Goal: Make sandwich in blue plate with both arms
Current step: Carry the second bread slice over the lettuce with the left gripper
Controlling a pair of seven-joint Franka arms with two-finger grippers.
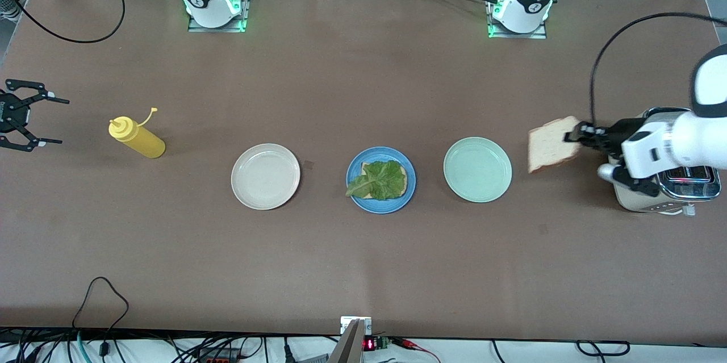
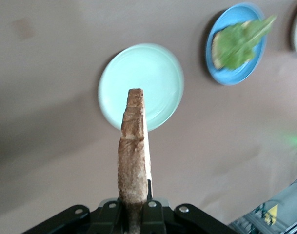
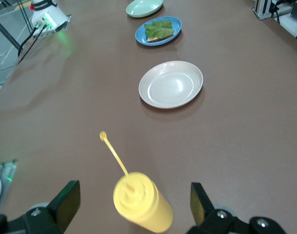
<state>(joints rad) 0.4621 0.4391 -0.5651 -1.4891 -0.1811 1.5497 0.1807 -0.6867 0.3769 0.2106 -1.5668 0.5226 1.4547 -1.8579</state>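
The left tool [image 1: 575,134] is up in the air toward the left arm's end of the bench, fingers clamped. The right tool [image 1: 48,119] is moving at the other end, fingers spread wide.

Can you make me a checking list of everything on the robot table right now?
Surface: brown table, one small dark mark beside the cream-white plate.
Job's things: blue plate holds a bread slice topped with a lettuce leaf; second bread slice is held in the air between the mint-green plate and the toaster.
Clutter: cream-white plate; yellow squeeze bottle.
Grippers: left gripper shut on the second bread slice; right gripper open, moving near the yellow squeeze bottle at the right arm's end.
Cables: black cables lie on the table near the bases and along the camera-side edge.
Surroundings: metal frame parts at the table's edges.
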